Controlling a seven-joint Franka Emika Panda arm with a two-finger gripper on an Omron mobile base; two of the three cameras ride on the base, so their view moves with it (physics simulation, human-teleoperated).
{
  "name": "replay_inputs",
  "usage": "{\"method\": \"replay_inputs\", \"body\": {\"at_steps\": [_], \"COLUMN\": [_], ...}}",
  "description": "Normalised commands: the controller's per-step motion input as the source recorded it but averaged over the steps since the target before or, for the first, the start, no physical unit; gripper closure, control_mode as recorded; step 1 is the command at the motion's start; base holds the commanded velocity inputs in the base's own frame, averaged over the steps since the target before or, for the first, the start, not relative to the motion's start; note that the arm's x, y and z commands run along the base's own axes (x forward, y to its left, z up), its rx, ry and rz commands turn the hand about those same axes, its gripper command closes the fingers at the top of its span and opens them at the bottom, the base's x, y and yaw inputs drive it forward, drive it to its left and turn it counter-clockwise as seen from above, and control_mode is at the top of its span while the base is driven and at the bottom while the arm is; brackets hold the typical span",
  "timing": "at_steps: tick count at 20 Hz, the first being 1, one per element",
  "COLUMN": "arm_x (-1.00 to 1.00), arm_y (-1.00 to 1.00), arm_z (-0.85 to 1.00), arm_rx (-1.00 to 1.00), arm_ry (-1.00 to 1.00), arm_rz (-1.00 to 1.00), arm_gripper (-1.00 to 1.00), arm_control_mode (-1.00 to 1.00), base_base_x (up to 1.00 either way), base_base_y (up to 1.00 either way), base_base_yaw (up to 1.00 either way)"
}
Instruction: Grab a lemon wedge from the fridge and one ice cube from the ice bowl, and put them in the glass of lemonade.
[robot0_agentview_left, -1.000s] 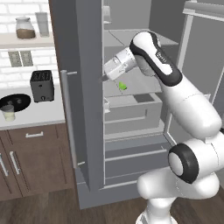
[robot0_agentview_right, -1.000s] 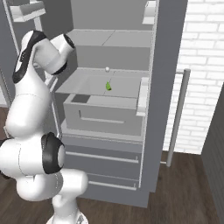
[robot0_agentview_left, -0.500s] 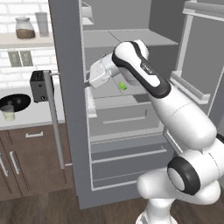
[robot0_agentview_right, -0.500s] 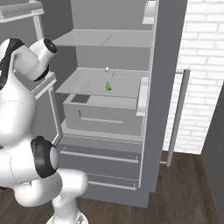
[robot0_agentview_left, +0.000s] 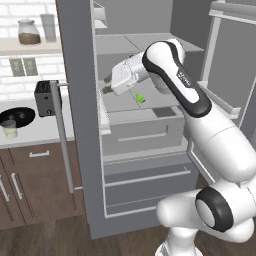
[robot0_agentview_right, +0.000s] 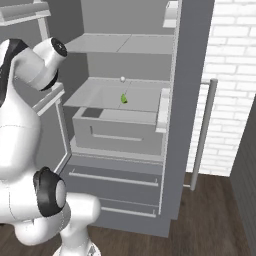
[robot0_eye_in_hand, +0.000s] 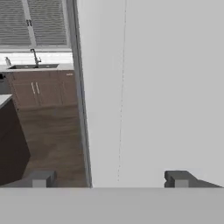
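The fridge (robot0_agentview_left: 80, 165) stands with both doors open. On its middle shelf lies the lemon wedge (robot0_agentview_left: 140, 98), a tiny yellow-green piece, also seen in the right base view (robot0_agentview_right: 123, 99). My gripper (robot0_agentview_left: 107, 86) hangs left of the wedge and slightly above it, pointing at the inside of the left door. Its fingertips (robot0_eye_in_hand: 41, 178) stand wide apart and open with nothing between them. On the counter at the left sits the black ice bowl (robot0_agentview_left: 17, 116), with the glass of lemonade (robot0_agentview_left: 9, 129) just in front of it.
A dark toaster (robot0_agentview_left: 45, 97) stands on the counter beside the left door's bar handle (robot0_agentview_left: 62, 135). The right door (robot0_agentview_right: 185, 100) and its handle (robot0_agentview_right: 202, 130) are at the right. A grey drawer (robot0_agentview_right: 120, 131) sits under the shelf. A brown-filled jar (robot0_agentview_left: 28, 31) is on a high shelf.
The hand has swung left, away from the wedge and toward the left door. That door has opened wider to the left. The wedge has not moved.
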Motion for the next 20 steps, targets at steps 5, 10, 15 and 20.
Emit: {"method": "replay_inputs", "body": {"at_steps": [5, 10, 15, 20], "arm_x": [-0.65, -0.18, -0.04, -0.04], "arm_y": [-0.66, -0.64, -0.83, -0.91], "arm_z": [0.45, -0.03, -0.08, -0.14], "arm_rx": [0.08, 0.00, 0.00, -0.03], "arm_ry": [0.00, 0.12, 0.32, 0.19], "arm_rz": [-0.10, -0.30, -0.45, -0.57], "arm_gripper": [-1.00, -1.00, -1.00, -1.00], "arm_control_mode": [-1.00, -1.00, -1.00, -1.00], "base_base_x": [0.00, 0.00, 0.00, 0.00], "base_base_y": [0.00, 0.00, 0.00, 0.00], "base_base_yaw": [0.00, 0.00, 0.00, 0.00]}}
